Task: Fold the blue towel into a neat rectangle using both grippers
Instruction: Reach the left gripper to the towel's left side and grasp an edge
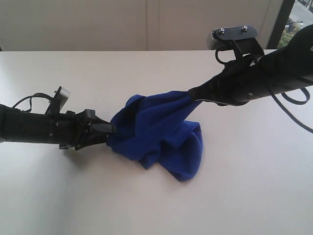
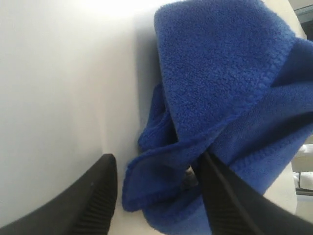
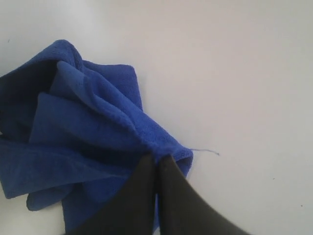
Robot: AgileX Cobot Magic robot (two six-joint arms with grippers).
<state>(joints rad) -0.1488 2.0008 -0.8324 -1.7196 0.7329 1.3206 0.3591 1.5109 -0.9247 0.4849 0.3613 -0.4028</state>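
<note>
My left gripper (image 1: 110, 128) lies low at the left of the exterior view, its tip against the left edge of the towel (image 1: 156, 132). In the left wrist view its jaws stand wide apart and grip nothing. A folded hem of the towel sits between them, just beside one finger (image 2: 98, 196) and touching the other. The towel is a crumpled heap in the middle of the table (image 1: 146, 205), and one part rises toward the upper right. There my right gripper (image 1: 191, 93) pinches it. In the right wrist view those jaws are pressed together on a hemmed edge, with the rest of the cloth bunched at the left of the frame.
</note>
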